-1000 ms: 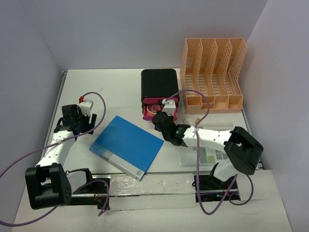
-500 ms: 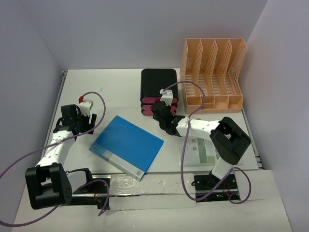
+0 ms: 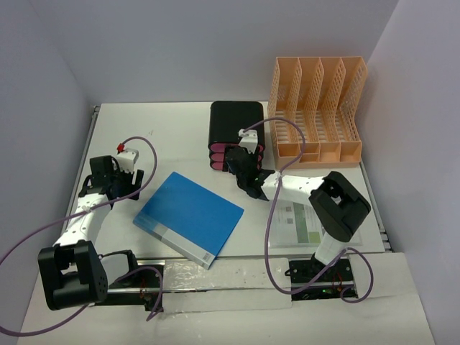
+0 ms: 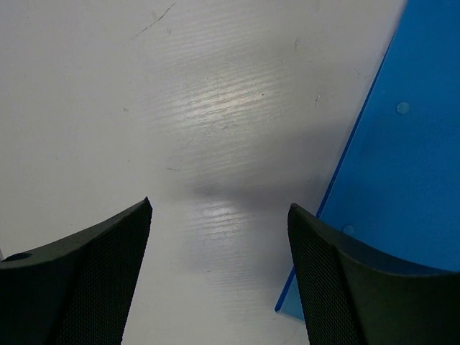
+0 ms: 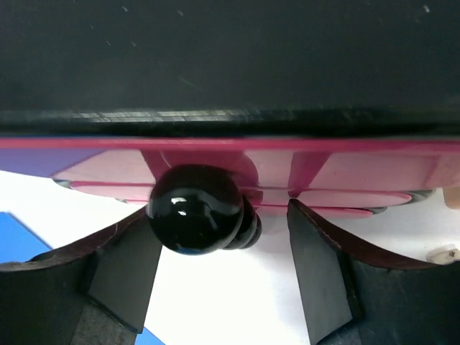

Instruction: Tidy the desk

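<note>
The white desk [image 3: 172, 136] holds a blue book [image 3: 189, 218] left of centre and a black box with pink drawers [image 3: 236, 133] at the back. My right gripper [image 3: 241, 164] is at the box's front. In the right wrist view it [image 5: 223, 244] is open. A glossy black drawer knob [image 5: 195, 210] sits between the jaws, close to the left finger [image 5: 122, 277]. The pink drawer fronts [image 5: 338, 169] lie flush under the black box [image 5: 230, 57]. My left gripper [image 3: 129, 190] hovers open over bare desk [image 4: 215, 108], empty, with the blue book's edge [image 4: 402, 158] beside its right finger.
An orange slotted file rack [image 3: 316, 108] stands at the back right next to the black box. A printed sheet in a clear sleeve [image 3: 309, 224] lies at the right front. A metal rail [image 3: 92, 126] runs along the desk's left edge.
The pulled-out pink drawer has been pushed back into the black box by my right gripper, whose jaws have then opened off the knob. The left arm has not moved.
</note>
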Available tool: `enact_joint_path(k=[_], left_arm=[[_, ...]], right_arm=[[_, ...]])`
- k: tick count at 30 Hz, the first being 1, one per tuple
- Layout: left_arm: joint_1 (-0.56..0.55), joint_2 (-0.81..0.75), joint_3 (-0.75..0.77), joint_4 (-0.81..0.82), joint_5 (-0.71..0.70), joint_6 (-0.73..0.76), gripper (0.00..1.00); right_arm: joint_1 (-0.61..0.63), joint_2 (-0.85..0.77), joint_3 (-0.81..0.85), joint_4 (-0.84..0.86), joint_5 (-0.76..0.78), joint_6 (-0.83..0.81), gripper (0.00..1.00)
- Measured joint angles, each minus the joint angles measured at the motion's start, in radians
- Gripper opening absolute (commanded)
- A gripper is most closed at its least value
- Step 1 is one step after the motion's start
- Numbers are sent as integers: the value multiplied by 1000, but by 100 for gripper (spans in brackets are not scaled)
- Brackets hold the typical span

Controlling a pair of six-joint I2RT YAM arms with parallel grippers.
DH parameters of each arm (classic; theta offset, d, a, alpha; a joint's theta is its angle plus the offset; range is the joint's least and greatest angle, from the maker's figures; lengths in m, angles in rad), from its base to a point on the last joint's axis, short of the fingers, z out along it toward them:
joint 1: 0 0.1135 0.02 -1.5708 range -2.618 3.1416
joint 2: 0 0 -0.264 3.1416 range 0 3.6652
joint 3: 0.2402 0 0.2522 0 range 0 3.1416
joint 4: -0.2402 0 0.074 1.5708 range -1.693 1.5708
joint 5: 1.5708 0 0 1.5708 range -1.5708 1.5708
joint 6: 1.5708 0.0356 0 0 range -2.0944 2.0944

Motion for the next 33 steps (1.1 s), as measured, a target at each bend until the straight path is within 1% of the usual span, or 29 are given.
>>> enact_joint_path(k=[4,7,10,16,19,26,33], left_arm=[[5,0,0,-2,8,1,82],[9,0,0,-7,17,1,82],[10,0,0,-9,30,2,82],[19,0,0,-17,50,3,82],[25,0,0,-21,58,5,82],[35,0,0,-28,82,13,82],[48,0,0,-35,105,24,82]], right_arm=[[-2,-21,-46,14,-11,33,75],[-2,-31,-92,15,-20,66,71],[-2,-22,-99,1,-39,97,69],[-2,67,-20,-49,-40,141,60],[-2,89,-7,-63,-30,152,56],[2,140,60,-93,2,170,54],[3,164,92,-120,39,188,53]])
